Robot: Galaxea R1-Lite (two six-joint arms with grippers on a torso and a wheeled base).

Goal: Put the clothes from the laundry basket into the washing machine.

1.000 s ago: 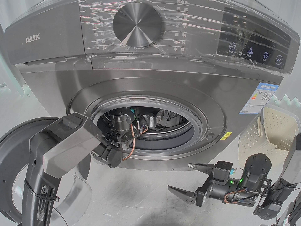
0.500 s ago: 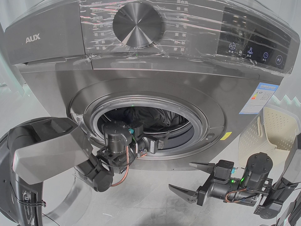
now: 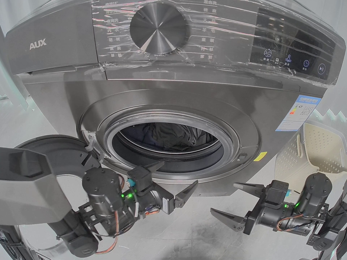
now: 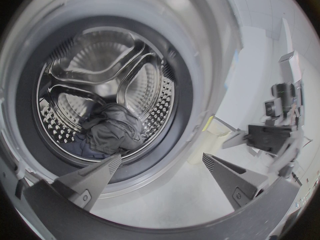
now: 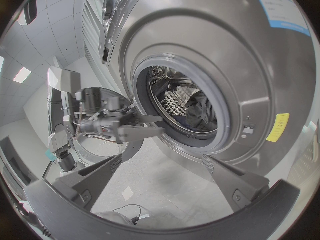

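The grey washing machine (image 3: 180,91) stands with its round opening uncovered. Dark clothes (image 3: 170,134) lie bunched at the bottom of the drum, also seen as clothes (image 4: 111,130) and clothes (image 5: 200,112). My left gripper (image 3: 177,174) hangs open and empty just outside and below the opening's rim, pointing at the drum (image 4: 100,94). My right gripper (image 3: 225,198) is open and empty, low in front of the machine's lower right. The cream laundry basket (image 3: 318,152) stands to the machine's right; its inside is partly in view.
The machine's door (image 3: 54,156) is swung open on the left, behind my left arm. Pale floor (image 3: 188,235) lies free between the two grippers. A yellow sticker (image 5: 277,127) sits on the front panel beside the opening.
My left gripper has pulled back out of the drum and moved up, leaving the dark clothes inside. The right gripper shifted slightly to the right.
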